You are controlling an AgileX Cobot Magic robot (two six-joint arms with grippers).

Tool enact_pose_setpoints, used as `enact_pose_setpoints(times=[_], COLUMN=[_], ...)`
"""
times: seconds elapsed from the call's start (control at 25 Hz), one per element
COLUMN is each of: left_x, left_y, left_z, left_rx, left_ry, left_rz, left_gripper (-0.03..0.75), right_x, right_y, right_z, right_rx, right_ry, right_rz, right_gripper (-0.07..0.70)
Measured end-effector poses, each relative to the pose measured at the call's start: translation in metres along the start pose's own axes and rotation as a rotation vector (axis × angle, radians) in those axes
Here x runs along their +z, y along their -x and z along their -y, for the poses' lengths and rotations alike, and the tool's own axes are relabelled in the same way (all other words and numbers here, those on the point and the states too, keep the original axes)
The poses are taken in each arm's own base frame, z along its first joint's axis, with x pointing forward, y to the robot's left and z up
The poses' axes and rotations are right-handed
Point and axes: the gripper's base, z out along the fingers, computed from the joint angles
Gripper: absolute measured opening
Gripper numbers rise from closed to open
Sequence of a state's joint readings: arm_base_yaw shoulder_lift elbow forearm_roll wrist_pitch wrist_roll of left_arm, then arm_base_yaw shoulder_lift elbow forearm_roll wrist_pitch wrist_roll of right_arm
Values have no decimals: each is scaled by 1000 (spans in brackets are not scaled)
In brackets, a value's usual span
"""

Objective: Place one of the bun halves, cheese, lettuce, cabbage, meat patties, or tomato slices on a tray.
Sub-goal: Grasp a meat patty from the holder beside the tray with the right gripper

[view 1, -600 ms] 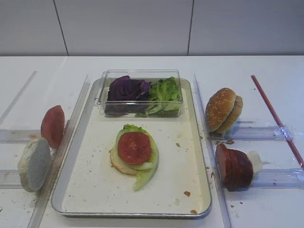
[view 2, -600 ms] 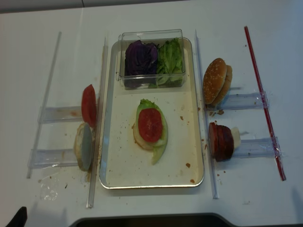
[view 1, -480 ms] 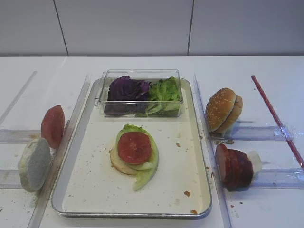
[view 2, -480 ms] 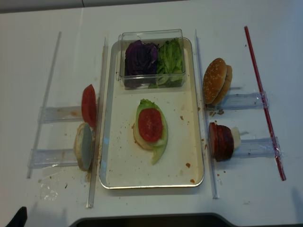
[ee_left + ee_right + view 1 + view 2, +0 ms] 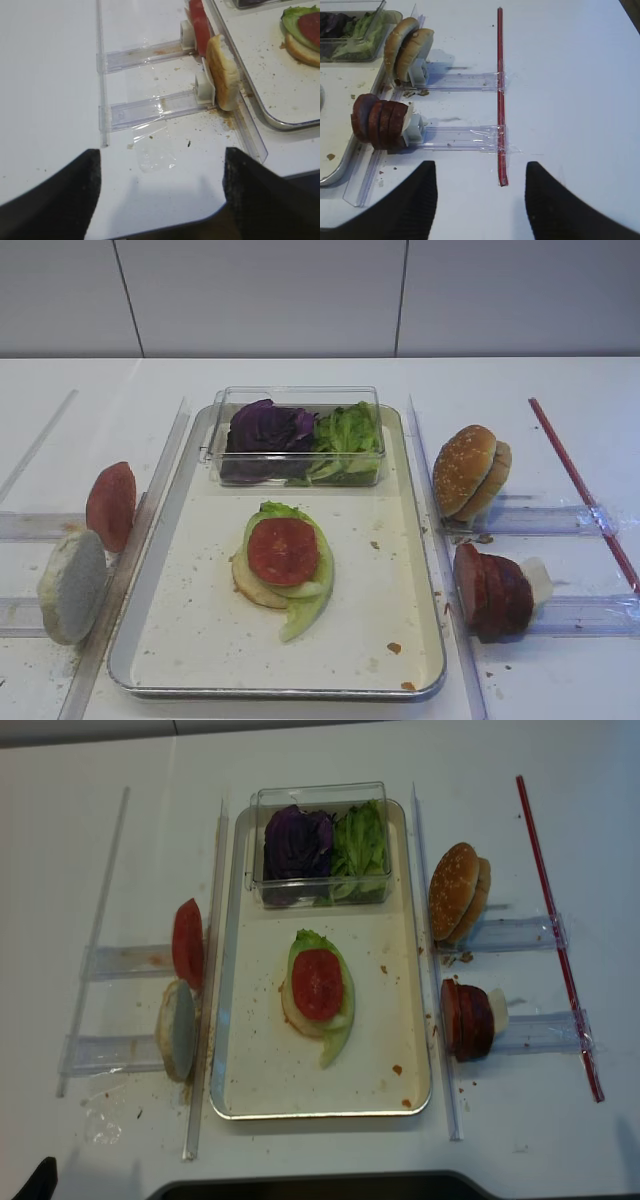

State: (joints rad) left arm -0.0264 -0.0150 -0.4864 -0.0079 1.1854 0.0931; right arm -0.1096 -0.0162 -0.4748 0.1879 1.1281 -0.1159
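Observation:
The silver tray (image 5: 200,635) holds a stack: a bun half under light green lettuce, with a tomato slice (image 5: 283,550) on top. Purple cabbage (image 5: 265,430) and more lettuce (image 5: 346,438) fill a clear box at the tray's far end. Two bun halves (image 5: 470,470) and a row of meat patties (image 5: 492,592) stand on edge right of the tray. Another tomato slice (image 5: 110,505) stands on its left. I cannot make out cheese. My right gripper (image 5: 480,200) is open over bare table near the patties (image 5: 377,125). My left gripper (image 5: 160,195) is open and holds nothing.
A pale floury disc (image 5: 72,585) stands on edge in a clear rack (image 5: 150,107) left of the tray. Clear rails run along both sides of the tray. A red strip (image 5: 500,95) crosses the right racks. The table's near edge (image 5: 165,227) lies just under my left gripper.

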Motion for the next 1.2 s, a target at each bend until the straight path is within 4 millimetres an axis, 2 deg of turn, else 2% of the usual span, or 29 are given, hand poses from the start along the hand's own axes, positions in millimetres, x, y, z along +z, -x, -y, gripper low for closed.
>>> enact_pose_setpoints(times=[0.24,0.48,0.68,0.88,1.0,1.2], left_x=[0,0,0,0,0,0], left_y=[0,0,0,0,0,0], left_z=[0,0,0,0,0,0], left_rx=[0,-2,-2,-2,-2,-2], left_ry=[0,-2,-2,-2,-2,-2], left_rz=[0,0,0,0,0,0], left_gripper=[472,472,472,472,472,472], right_x=[-1,-20,-31,-28,-16,8], right_y=[1,22,63,107,136,180], right_z=[0,-1,0,1,4,6], right_rx=[0,-22,-24,-35,-45,-52], right_ry=[-1,-25,-33,-23,-7,31], right_rz=[11,99,90,-31,-150,-226], right_gripper=[405,405,405,405,405,405])
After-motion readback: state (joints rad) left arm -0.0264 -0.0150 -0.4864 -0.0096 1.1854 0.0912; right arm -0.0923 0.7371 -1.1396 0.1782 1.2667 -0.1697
